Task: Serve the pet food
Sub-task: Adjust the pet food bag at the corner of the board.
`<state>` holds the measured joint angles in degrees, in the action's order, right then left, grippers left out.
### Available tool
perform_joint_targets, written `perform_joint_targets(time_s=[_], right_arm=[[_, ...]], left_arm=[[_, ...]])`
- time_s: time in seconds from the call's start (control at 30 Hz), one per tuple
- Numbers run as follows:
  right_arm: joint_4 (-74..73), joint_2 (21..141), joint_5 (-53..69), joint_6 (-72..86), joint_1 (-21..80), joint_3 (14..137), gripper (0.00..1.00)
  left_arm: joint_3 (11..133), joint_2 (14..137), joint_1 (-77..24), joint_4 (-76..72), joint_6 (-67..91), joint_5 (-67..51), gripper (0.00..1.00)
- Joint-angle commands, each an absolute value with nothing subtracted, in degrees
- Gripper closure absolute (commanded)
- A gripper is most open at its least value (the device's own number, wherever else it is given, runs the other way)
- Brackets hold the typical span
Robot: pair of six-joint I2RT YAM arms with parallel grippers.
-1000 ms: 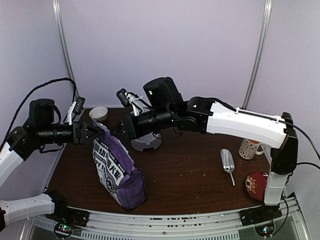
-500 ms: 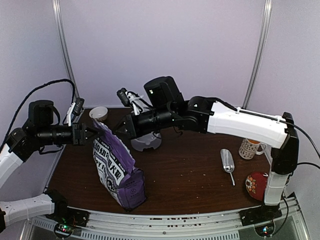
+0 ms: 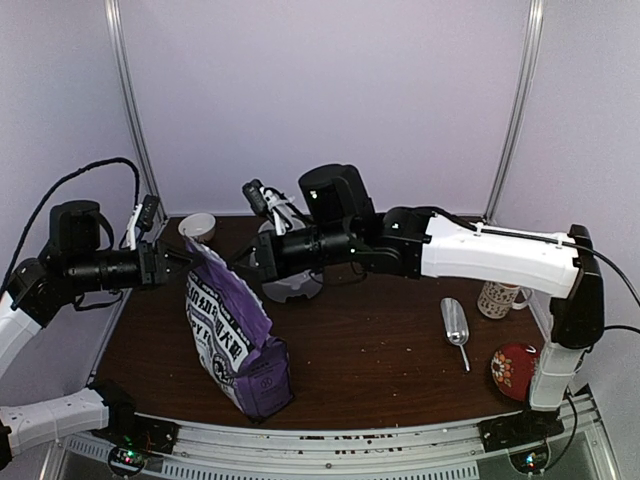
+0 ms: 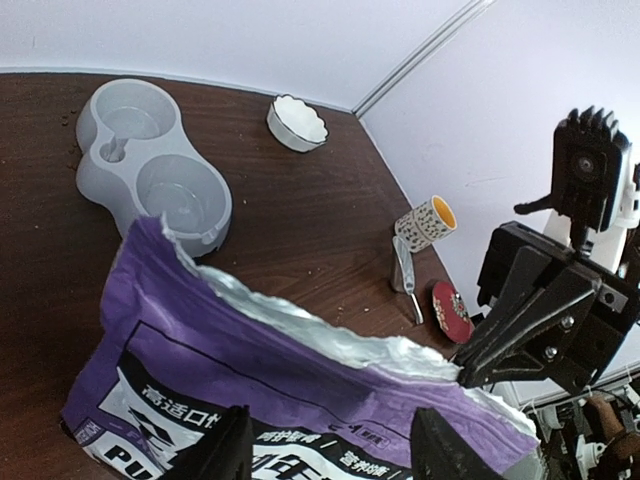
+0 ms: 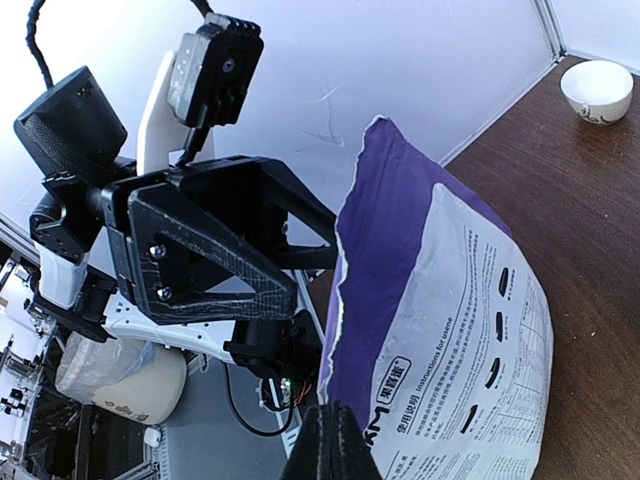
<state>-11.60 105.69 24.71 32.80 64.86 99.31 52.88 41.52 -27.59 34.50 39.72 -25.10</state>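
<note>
Since the earlier frame, right end effector (image 5: 330, 440) is found clamped on torn rim of pet food bag (image 3: 235, 340), stood near double bowl (image 4: 100, 190); left end effector (image 4: 340, 450) is held apart. Bag is judged soft and floppy; rim corners are favoured.

I have my left arm (image 3: 100, 268) reaching in from the left with the forearm about level, its tool (image 3: 188, 258) pointing right, fingers (image 4: 225, 450) standing apart. My right arm (image 3: 490, 255) rises from its base, bends at the elbow and stretches far across to the left. Its tool (image 3: 243, 262) faces the left one, with fingers (image 5: 330, 440) pressed together. The two tools are near each other but apart.
</note>
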Motion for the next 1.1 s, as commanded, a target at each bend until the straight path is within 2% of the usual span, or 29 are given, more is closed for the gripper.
perform_joint_targets(time_s=[0.0, 0.37, 0.63, 1.07], right_arm=[[-10.3, 103.61, 25.93, 33.8, 64.6, 96.67, 1.0], [-8.48, 103.1, 26.19, 33.84, 64.68, 94.04, 1.0], [-9.39, 102.92, 25.02, 32.92, 64.72, 93.14, 1.0], [-9.17, 102.56, 24.99, 32.28, 65.3, 92.72, 1.0]], left_arm=[[54.92, 41.39, -28.03, 32.86, 45.31, -23.48, 0.43], [55.25, 42.22, -30.0, 32.43, 55.8, -20.13, 0.47], [56.78, 43.13, -31.73, 32.42, 58.63, -18.5, 0.43], [57.54, 46.18, -35.35, 32.43, 60.35, -17.1, 0.45]])
